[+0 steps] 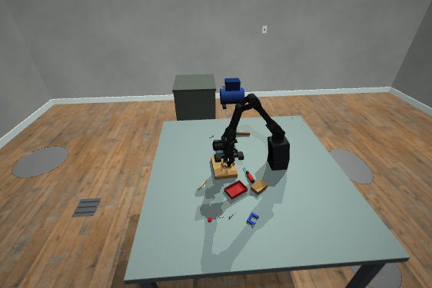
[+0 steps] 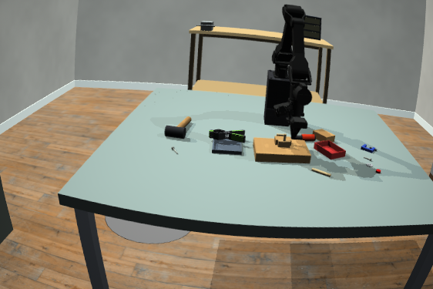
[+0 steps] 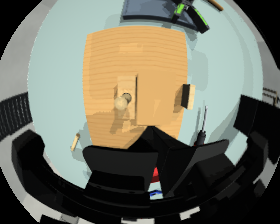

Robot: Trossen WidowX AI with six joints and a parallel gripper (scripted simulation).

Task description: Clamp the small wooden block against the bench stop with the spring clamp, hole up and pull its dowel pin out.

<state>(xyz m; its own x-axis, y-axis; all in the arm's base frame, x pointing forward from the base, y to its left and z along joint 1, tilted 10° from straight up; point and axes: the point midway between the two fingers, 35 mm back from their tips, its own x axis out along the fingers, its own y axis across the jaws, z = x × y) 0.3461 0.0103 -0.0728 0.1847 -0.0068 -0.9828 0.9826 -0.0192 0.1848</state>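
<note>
The small wooden block (image 2: pixel 283 143) (image 3: pixel 126 115) sits on the wooden board (image 2: pixel 281 156) (image 3: pixel 136 37). Its pale dowel pin (image 2: pixel 284 138) (image 3: pixel 121 103) stands up from it. A raised wooden piece (image 3: pixel 158 100), apparently the bench stop, is right beside the block in the wrist view, with a thin dark line between them. The green and black spring clamp (image 2: pixel 227 134) (image 3: pixel 199 21) lies away from the block, by the dark tray. My gripper (image 2: pixel 294 137) (image 3: pixel 150 129) is shut and empty, fingertips pointing down near the raised piece's corner. Contact there cannot be told.
The dark tray (image 2: pixel 227 152) is left of the board in the exterior view, with a mallet (image 2: pixel 175 132) beyond. A screwdriver (image 1: pixel 250 177), red tray (image 1: pixel 239 194), wooden box (image 1: pixel 258 187), loose dowel (image 1: pixel 202 184) (image 2: pixel 320 172) and blue part (image 1: pixel 249 219) lie around the board's other side.
</note>
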